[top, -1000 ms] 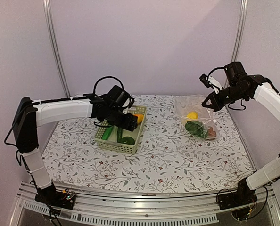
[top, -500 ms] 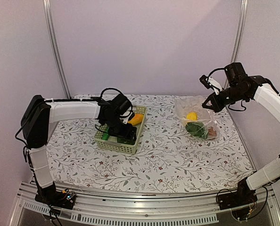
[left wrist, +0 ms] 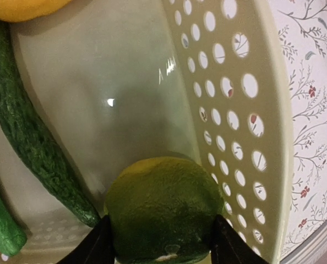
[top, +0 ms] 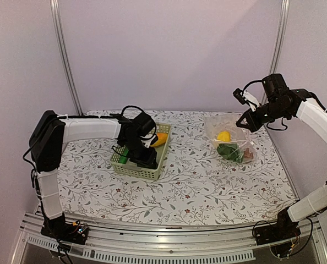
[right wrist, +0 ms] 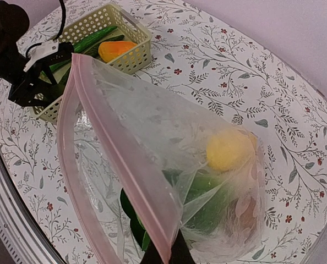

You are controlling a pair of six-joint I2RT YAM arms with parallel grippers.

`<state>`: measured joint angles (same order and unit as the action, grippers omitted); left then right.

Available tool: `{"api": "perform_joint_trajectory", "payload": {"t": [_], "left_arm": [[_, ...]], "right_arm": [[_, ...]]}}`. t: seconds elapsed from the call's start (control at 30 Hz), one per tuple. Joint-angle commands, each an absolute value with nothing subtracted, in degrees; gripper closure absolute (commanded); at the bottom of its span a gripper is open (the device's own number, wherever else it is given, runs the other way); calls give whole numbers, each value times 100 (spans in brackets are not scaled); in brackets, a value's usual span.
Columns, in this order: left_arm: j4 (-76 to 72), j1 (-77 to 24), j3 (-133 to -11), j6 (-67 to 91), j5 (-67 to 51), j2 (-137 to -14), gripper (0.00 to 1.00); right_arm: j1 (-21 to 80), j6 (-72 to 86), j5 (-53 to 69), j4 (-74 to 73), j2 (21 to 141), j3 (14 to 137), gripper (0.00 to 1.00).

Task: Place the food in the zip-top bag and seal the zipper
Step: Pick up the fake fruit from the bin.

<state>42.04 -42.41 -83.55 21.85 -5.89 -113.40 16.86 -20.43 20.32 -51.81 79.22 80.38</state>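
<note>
Left arm (top: pixel 89 127): stretched rightward, wrist pitched down | left gripper (left wrist: pixel 162 245): jaws pressed against both flanks of a round green fruit (left wrist: pixel 163 203) | right arm (top: pixel 317 118): elbow high, forearm reaching inward | right gripper (right wrist: pixel 164 254): aloft, pinched tight on the zipper (right wrist: pixel 119 165).

In the basket (top: pixel 152 171), its perforated wall (left wrist: pixel 229 82) stood just beside the round green piece (left wrist: pixel 163 203) on one side and a cucumber (left wrist: pixel 26 137) crowded the other. The floor (left wrist: pixel 97 82) beyond lay bare. Between basket and bag (top: pixel 216 125), the table (top: pixel 196 181) lay open.
</note>
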Motion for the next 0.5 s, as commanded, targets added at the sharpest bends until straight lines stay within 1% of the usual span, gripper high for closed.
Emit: {"api": "perform_joint_trajectory", "payload": {"t": [0.0, 0.23, 0.33, 0.4, 0.47], "left_arm": [[4621, -4166, -8667, 2062, -381, -11255, 50], [4948, -4162, -9447, 1890, 326, -10852, 51], [4769, -4170, -9737, 1970, 73, -10735, 53], [4482, -4213, -9888, 2031, -319, -10643, 55], [4130, -4331, -10031, 2019, -427, -10531, 55]], "right_arm": [[1693, -2081, 2084, -5139, 7807, 7985, 100], [1696, -2109, 2200, -5164, 7761, 7953, 100], [1696, -2122, 2366, -5212, 7781, 7963, 100], [1704, -2135, 2417, -5235, 7775, 7995, 100], [1718, -2142, 2461, -5277, 7785, 8050, 100]]}}
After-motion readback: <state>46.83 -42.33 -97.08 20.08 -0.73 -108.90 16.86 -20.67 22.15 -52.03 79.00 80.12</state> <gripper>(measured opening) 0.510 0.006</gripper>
